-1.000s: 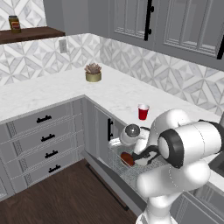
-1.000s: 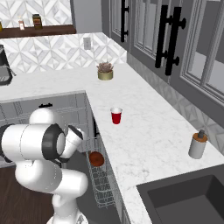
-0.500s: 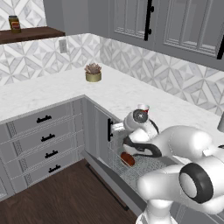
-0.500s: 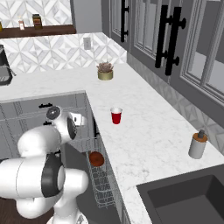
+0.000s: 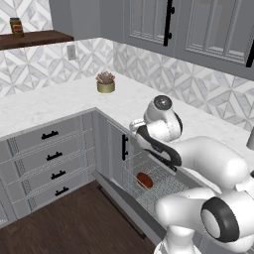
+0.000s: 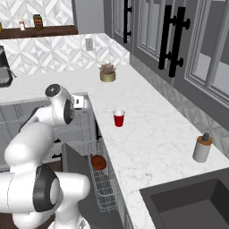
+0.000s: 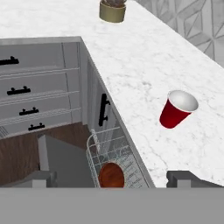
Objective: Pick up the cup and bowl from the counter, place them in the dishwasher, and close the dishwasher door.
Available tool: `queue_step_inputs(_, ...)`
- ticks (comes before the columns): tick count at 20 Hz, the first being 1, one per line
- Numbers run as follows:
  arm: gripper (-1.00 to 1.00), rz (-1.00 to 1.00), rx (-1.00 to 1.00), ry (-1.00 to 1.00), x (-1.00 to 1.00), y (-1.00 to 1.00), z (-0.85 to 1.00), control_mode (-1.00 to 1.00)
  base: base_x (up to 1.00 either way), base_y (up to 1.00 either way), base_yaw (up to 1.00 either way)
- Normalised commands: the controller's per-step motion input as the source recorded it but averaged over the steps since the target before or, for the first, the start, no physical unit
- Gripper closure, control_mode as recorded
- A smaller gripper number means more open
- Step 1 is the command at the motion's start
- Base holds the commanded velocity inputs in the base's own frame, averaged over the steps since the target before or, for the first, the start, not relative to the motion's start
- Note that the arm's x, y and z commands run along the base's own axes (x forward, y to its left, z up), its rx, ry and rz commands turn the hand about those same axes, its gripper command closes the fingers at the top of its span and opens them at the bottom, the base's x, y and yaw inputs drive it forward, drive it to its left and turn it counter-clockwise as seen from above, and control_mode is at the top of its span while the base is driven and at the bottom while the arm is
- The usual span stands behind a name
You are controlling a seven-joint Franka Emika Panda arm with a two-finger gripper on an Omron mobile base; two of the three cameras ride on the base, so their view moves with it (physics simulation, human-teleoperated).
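Since 1 s ago the arm has swung up out of the dishwasher [image 6: 107,188] and the hand has risen to counter [image 6: 147,134] height; bowl and cup haven't shifted.

Gripper [image 7: 111,179] w/ jaws spread wide, nothing between them. In hand view the two dark fingertips [image 7: 41,178] sit far apart at the bottom, looking down over the open rack and counter edge. In right base view the hand [image 6: 79,102] sits beside the counter's front edge, short of the cup.

Bowl [image 7: 112,175] is dark reddish-brown and sits in the grey wire rack [image 7: 114,159] of the dishwasher, also seen at [image 5: 145,180] and [image 6: 98,162]. Dishwasher door [image 5: 121,211] is down, dark inner face up.

Cup [image 6: 118,118] is red w/ white inside, upright on the counter, apart from the edge; also at [image 7: 177,108].

Other stuff: small gold plant pot [image 5: 105,83] w/ reddish plant near the counter corner, grey soap dispenser [image 6: 202,148] by the sink [image 6: 192,205], drawers [image 5: 52,158] w/ black handles at left. Jar [image 5: 17,27] on the wooden shelf [image 5: 34,38] has a label, too small to read. No legible writing anywhere.
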Motion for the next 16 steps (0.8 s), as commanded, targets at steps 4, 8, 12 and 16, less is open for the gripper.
queue_step_inputs(4, -1.00, 0.00, -0.10, 0.07, 0.00, -0.48, -0.15, -1.00, 0.00, 0.00, 0.00)
queue_step_inputs(8, -1.00, 0.00, -0.05, 0.07, 0.07, -0.61, -0.25, -1.00, 0.00, 0.00, 0.00)
queue_step_inputs(12, -1.00, 0.00, -0.04, 0.05, 0.18, -0.44, -0.13, -1.00, 0.00, 0.00, 0.00)
queue_step_inputs(16, -1.00, 0.00, -0.03, 0.00, 0.51, -0.27, -0.09, -1.00, 0.00, 0.00, 0.00)
